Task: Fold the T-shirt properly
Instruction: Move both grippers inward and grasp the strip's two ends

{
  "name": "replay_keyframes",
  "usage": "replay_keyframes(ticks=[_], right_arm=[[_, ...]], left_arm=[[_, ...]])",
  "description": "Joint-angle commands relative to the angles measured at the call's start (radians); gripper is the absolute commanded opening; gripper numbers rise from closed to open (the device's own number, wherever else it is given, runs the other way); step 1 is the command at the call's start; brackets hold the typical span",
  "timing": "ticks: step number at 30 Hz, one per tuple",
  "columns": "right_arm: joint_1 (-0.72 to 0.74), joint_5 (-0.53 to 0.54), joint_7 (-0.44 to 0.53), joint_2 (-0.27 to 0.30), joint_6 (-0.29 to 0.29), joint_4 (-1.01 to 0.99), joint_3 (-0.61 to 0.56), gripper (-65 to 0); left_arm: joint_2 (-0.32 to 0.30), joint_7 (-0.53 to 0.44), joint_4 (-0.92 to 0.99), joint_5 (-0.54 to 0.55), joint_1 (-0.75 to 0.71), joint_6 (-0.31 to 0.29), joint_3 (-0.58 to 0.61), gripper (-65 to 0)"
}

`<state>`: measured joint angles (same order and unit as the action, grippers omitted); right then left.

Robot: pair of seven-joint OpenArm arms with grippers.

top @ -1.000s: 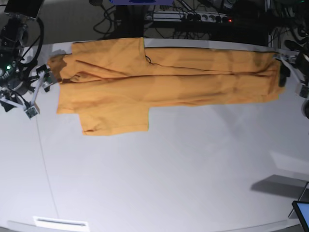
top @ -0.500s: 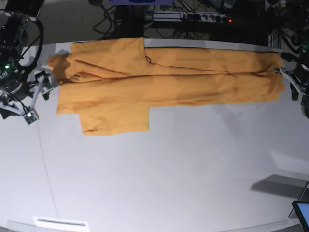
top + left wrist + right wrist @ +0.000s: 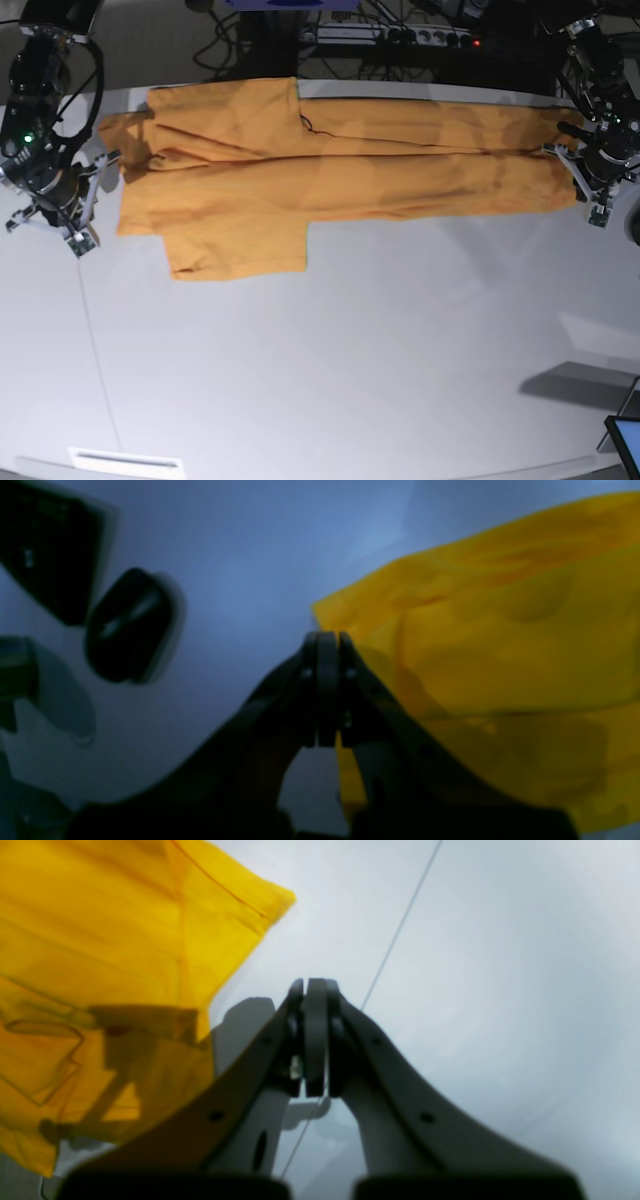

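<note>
The orange-yellow T-shirt (image 3: pixel 330 170) lies flat along the far side of the white table (image 3: pixel 330 360), folded lengthwise, with a sleeve (image 3: pixel 240 240) sticking toward the front. My left gripper (image 3: pixel 327 642) is shut, its tips just off the shirt's corner (image 3: pixel 450 645), with no cloth seen between the fingers. In the base view it sits at the shirt's right end (image 3: pixel 592 185). My right gripper (image 3: pixel 310 987) is shut and empty over bare table, the shirt (image 3: pixel 100 940) to its left. In the base view it hangs beside the shirt's left end (image 3: pixel 65 200).
Cables and a power strip (image 3: pixel 400 35) run behind the table's far edge. A tablet corner (image 3: pixel 625 440) shows at the front right, a white label (image 3: pixel 125 462) at the front left. A dark rounded object (image 3: pixel 130 625) lies left of the left gripper.
Both grippers went from open to shut, the left first, the right just now. Both arms stayed near the shirt's ends. The shirt's right hem settled slightly inward.
</note>
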<state>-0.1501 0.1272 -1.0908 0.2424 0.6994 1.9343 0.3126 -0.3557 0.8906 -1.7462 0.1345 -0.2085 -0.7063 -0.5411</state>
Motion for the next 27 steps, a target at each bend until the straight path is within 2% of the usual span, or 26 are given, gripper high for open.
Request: replay_keyframes(ticks=[1, 9, 14, 20, 23, 27], right_arm=[[0.013, -0.004, 0.011, 0.012, -0.001, 0.015, 0.004, -63.0], [0.013, -0.005, 0.011, 0.012, -0.001, 0.014, 0.009, -64.9], [0.011, -0.005, 0.011, 0.012, -0.001, 0.014, 0.01, -64.9], [0.01, -0.005, 0.011, 0.012, -0.001, 0.014, 0.01, -64.9], [0.013, -0.005, 0.011, 0.012, -0.001, 0.014, 0.007, -64.9], [0.013, -0.001, 0.011, 0.012, -0.001, 0.017, 0.006, -64.9]], left_arm=[[-0.019, -0.021, -0.014, 0.006, 0.002, 0.008, 0.003, -65.0], [-0.027, -0.029, -0.008, 0.004, -0.062, 0.008, 0.026, -65.0], [-0.036, -0.112, 0.091, -0.005, -0.091, 0.008, 0.025, -65.0], [-0.044, -0.163, 0.202, -0.005, -0.122, 0.008, 0.026, -65.0], [-0.044, -0.221, 0.18, -0.005, -0.162, 0.008, 0.022, -65.0], [-0.049, -0.218, 0.099, -0.005, -0.17, 0.008, 0.009, -65.0]])
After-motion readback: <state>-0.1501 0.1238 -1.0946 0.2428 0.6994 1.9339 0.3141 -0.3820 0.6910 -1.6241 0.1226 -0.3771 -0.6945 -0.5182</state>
